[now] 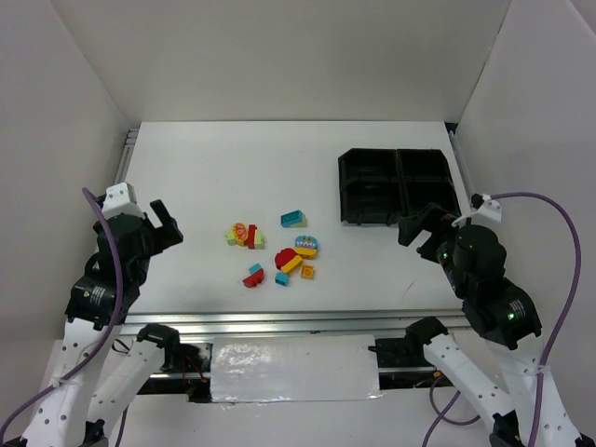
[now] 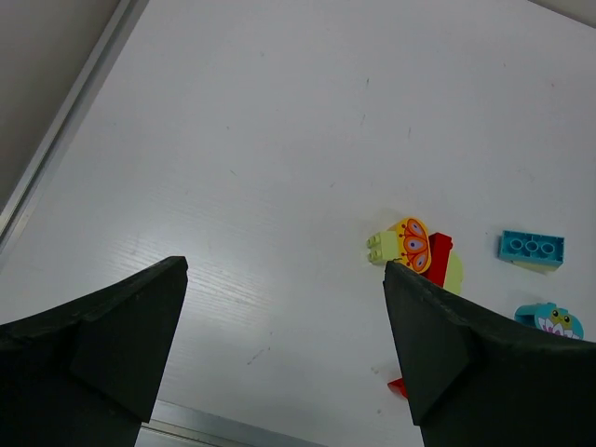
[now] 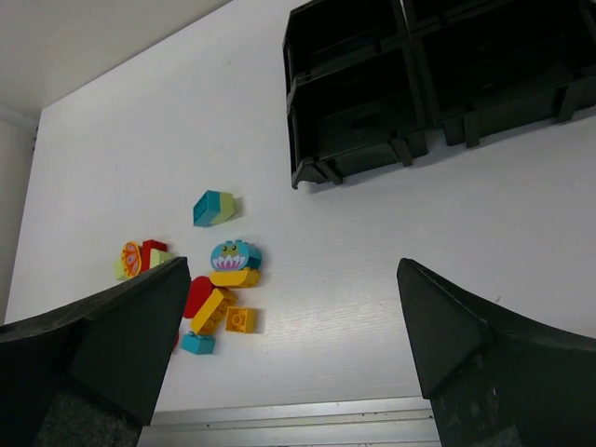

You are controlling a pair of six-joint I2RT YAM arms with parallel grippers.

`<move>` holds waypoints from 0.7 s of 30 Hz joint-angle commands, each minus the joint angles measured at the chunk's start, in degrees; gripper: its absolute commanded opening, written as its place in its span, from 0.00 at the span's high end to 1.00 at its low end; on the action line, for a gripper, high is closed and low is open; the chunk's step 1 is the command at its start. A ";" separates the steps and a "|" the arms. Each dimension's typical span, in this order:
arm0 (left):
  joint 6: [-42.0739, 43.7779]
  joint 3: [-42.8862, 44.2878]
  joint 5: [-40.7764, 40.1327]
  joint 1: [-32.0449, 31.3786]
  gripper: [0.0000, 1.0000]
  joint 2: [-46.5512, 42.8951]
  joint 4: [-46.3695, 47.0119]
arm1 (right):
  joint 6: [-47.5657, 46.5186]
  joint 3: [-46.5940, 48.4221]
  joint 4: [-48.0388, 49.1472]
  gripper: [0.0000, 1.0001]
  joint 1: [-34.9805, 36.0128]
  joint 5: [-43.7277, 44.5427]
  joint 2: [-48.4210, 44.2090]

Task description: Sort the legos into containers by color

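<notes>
tray (image 3: 349,130) cropped top-right, red brick (image 2: 398,386) half hidden

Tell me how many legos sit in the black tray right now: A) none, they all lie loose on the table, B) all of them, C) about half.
A: the compartments of the tray that are in view hold nothing, and the legos lie in a loose cluster on the table to its left.
</notes>
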 commanded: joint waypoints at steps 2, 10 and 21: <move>-1.12 -0.06 -1.53 0.49 0.01 -0.44 1.21 | 0.34 1.69 0.26 0.00 0.57 1.65 -0.13; -1.56 0.29 -1.88 0.58 0.00 0.88 0.60 | -0.55 0.98 2.37 0.01 0.65 -5.28 2.05; -1.12 0.12 -1.27 1.46 0.01 1.93 0.77 | 15.52 -2.45 9.05 0.00 27.70 8.06 27.87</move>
